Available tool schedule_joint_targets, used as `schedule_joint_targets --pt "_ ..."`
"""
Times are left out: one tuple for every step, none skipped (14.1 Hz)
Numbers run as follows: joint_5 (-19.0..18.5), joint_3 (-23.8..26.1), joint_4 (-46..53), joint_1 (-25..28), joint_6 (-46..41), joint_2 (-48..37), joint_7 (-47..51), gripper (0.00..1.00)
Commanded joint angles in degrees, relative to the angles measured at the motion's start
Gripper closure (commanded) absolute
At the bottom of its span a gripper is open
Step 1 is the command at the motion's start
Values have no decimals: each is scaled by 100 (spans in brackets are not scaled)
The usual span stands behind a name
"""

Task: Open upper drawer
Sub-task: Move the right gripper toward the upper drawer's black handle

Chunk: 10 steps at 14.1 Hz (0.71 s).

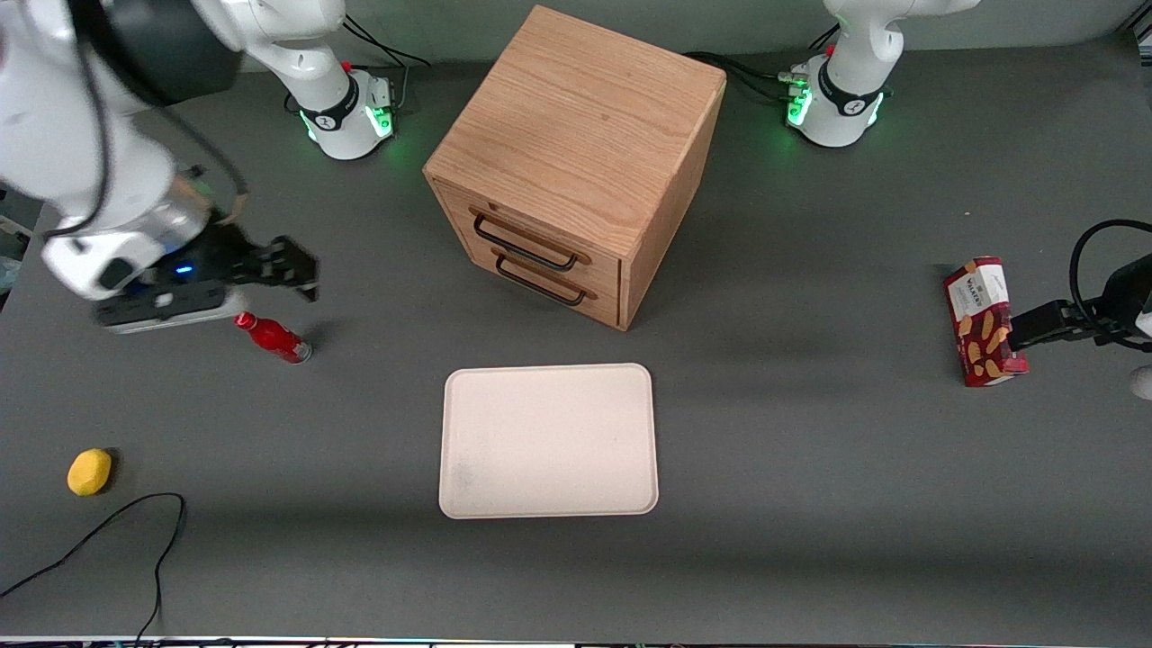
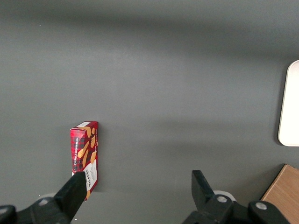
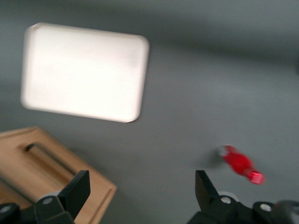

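The upper drawer [image 1: 529,236] sat shut in the oak cabinet [image 1: 576,135], which stood mid-tabletop toward the edge farthest from the front camera, directly above the lower drawer [image 1: 549,281]. The pincer [image 1: 301,267] hovered with its fingers [image 3: 77,190] apart, well clear of the cabinet, toward the working arm's end, high above a red bottle [image 1: 273,337] standing on the tabletop [image 1: 810,450]. A cream tray [image 1: 547,440] lay nearer the camera than the cabinet.

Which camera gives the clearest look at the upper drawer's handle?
The front view: the upper drawer shows shut, handle whole, with the open claw off toward the working arm's end. The right wrist view catches a blurred stretch of one handle; the left wrist view shows only a cabinet corner.
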Motion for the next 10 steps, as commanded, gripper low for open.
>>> schedule_joint_targets --pt "281 632 166 -25 -129 179 -451 0" --pt "255 894 174 -25 -129 241 -836 0" --pt "246 1028 166 -25 -129 328 -1353 0" --pt "263 1098 174 -16 -138 442 -2046 0" --pt "237 1299 157 -16 -138 522 -2636 0" --pt "254 1353 131 -16 -138 575 -2999 0" --pt "281 1371 139 -16 -147 688 -3237 0" --pt "290 1398 122 -8 -138 768 -3318 0" --pt "299 1415 104 1 -138 899 -3327 0" --pt "412 1442 87 62 -138 1014 -3336 0"
